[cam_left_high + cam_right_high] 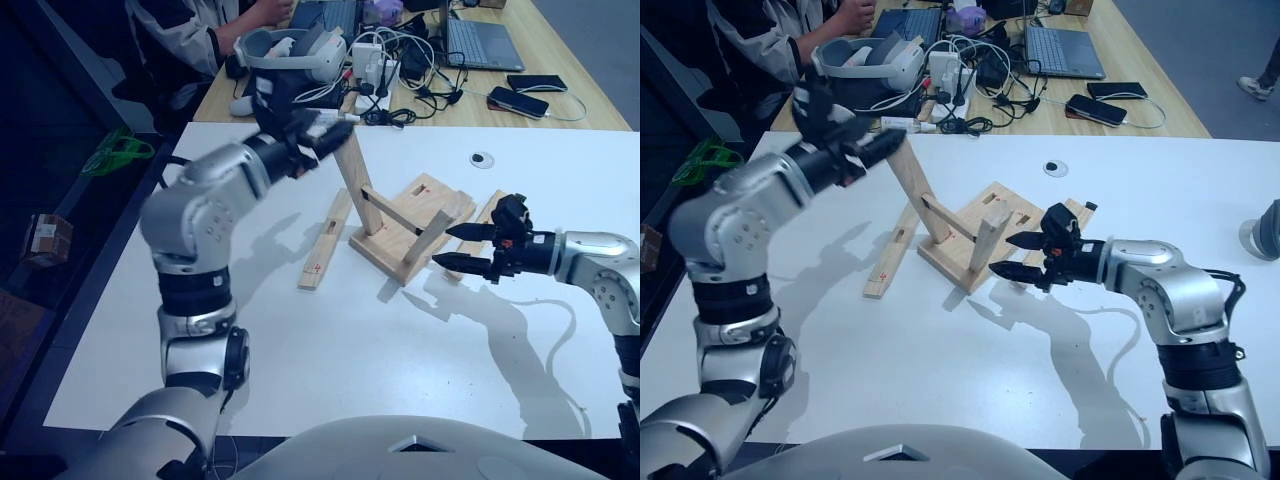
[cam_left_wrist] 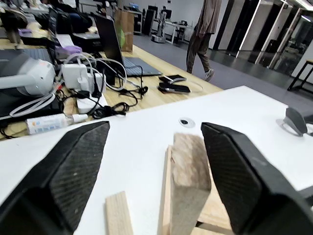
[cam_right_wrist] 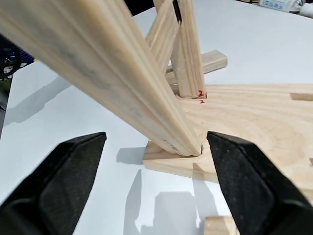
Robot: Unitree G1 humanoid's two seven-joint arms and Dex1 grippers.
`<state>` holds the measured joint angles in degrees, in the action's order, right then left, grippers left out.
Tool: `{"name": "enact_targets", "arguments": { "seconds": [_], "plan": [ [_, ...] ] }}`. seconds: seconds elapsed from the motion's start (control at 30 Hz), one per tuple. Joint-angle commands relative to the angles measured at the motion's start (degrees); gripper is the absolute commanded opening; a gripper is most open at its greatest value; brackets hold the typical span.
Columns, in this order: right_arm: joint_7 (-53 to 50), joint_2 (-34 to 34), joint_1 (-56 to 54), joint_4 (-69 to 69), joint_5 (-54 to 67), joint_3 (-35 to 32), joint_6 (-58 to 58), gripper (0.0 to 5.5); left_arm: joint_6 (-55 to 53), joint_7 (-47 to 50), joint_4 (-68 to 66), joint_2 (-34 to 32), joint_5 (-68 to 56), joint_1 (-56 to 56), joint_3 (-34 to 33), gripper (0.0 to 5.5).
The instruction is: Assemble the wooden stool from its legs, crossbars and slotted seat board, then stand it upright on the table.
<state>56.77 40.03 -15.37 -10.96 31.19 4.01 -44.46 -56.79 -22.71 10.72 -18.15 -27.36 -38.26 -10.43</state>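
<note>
Half built: the seat board (image 1: 400, 250) lies mid-frame on the counter (image 1: 300, 340), two legs stuck in. The left end effector (image 1: 335, 132) is wide open around the tall leg (image 1: 358, 180) top. The right end effector (image 1: 443, 245) is open beside the board. Next, probably: grab the loose leg (image 1: 325, 240) and push it into a slot.

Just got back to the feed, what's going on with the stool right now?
The stool is partly built. The seat board lies on the white table with two legs slotted in and a crossbar between them. The left gripper is open around the top of the taller leg. The right gripper is open beside the shorter leg. A loose wooden piece lies beside the board.
</note>
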Motion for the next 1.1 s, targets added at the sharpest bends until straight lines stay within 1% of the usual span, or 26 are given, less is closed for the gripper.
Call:
{"name": "enact_targets", "arguments": {
  "seconds": [0.03,0.2,0.3,0.37,0.43,0.53,0.57,0.67,0.73,0.8,0.83,0.9,0.97,1.0,1.03,1.1],
  "plan": [
    [0.3,-3.1,-4.6,1.0,-0.6,3.3,0.4,3.83,-0.6,0.5,-1.9,-1.0,-2.7,-4.1,-3.8,3.45],
    [1.6,-7.0,-7.8,-0.4,1.0,8.3,-2.0,3.83,1.3,4.4,-4.5,0.6,-4.6,-7.2,-7.9,3.45],
    [0.2,-11.6,-10.1,-1.7,2.0,11.1,-4.0,3.83,2.7,6.8,-5.3,1.6,-4.9,-7.5,-9.0,3.45],
    [-1.3,-14.1,-11.6,-1.4,2.0,11.3,-4.3,3.83,3.4,7.7,-5.6,1.9,-5.1,-7.6,-9.0,3.45],
    [-1.9,-14.4,-12.6,-0.7,1.9,10.1,-4.3,3.83,3.9,8.3,-5.8,2.1,-5.4,-7.7,-8.9,3.45],
    [-0.6,-11.1,-14.0,-0.4,2.9,6.5,-5.3,3.83,4.1,9.0,-5.3,2.4,-5.9,-7.3,-8.9,3.45],
    [0.7,-8.8,-13.9,-1.0,3.6,5.1,-5.9,3.83,4.1,9.1,-5.1,2.5,-6.0,-7.1,-8.9,3.45],
    [8.2,1.1,-12.3,-3.7,6.1,1.7,-7.4,3.83,4.2,9.4,-5.0,2.3,-6.5,-6.8,-8.8,3.45],
    [15.4,8.7,-11.1,-4.2,7.4,0.2,-7.6,3.83,4.2,9.6,-4.7,2.0,-6.8,-6.4,-9.1,3.45],
    [20.6,13.8,-10.5,-2.3,6.0,0.7,-5.0,3.83,4.3,9.7,-4.6,1.9,-7.1,-6.3,-9.3,3.45],
    [22.3,15.3,-10.4,-0.7,4.3,1.6,-2.9,3.83,4.2,9.9,-4.5,2.1,-7.3,-6.1,-9.4,3.45],
    [23.4,15.8,-10.8,4.4,-1.7,5.0,3.6,3.83,1.3,10.2,-0.7,2.3,-8.5,-0.4,-8.9,3.45],
    [21.7,14.0,-11.4,8.9,-6.6,7.3,8.4,3.83,-3.2,9.6,5.4,1.1,-11.3,6.5,-9.3,3.45],
    [19.7,12.9,-11.2,11.3,-9.3,8.1,10.9,3.83,-6.0,9.1,8.4,0.3,-14.5,8.3,-10.8,3.45],
    [17.4,11.6,-11.2,14.1,-12.6,9.4,14.1,3.83,-9.1,9.1,11.1,0.2,-19.8,8.2,-13.8,3.45],
    [13.4,9.3,-11.3,19.2,-18.1,11.4,19.2,3.83,-12.3,11.2,13.4,0.5,-32.0,4.6,-19.2,3.45]
  ]
}}
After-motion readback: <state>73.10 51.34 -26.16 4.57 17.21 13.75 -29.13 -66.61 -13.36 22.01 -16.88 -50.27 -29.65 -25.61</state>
